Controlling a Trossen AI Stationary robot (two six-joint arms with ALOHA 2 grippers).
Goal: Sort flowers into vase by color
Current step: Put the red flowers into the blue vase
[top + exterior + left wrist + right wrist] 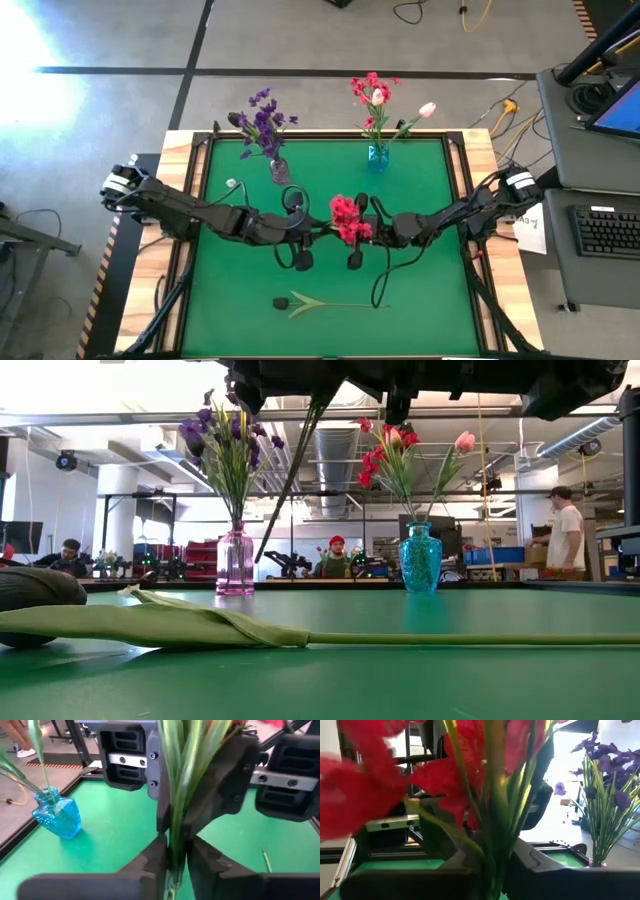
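A red clustered spray (346, 218) hangs in the air over the middle of the table between my two grippers. My left gripper (175, 862) and my right gripper (495, 872) are both shut on its green stems. The stem's free lower end (265, 545) slants down, clear of the table. A purple vase (279, 170) stands by the far edge holding purple sprays (262, 122). A blue vase (378, 155) to its right holds red sprays and a pale pink tulip (427, 109). A dark tulip (300, 302) lies flat near the near edge. My left gripper pinches the bundle of green stems (174, 840) between its two fingers, coming level from the table's left and across the stems, below the right gripper's hold. The spray is lifted clear. My right gripper pinches the same stems (492, 847) just under the red blooms (470, 780), coming level from the table's right and across them. The blooms stand above its fingers and the stems run down past them.
The green mat (430, 290) has free room to the near left and near right. The dark tulip's stem (360, 305) runs toward the right along the near part. A desk with a keyboard (610, 230) stands right of the table. People show in the room beyond.
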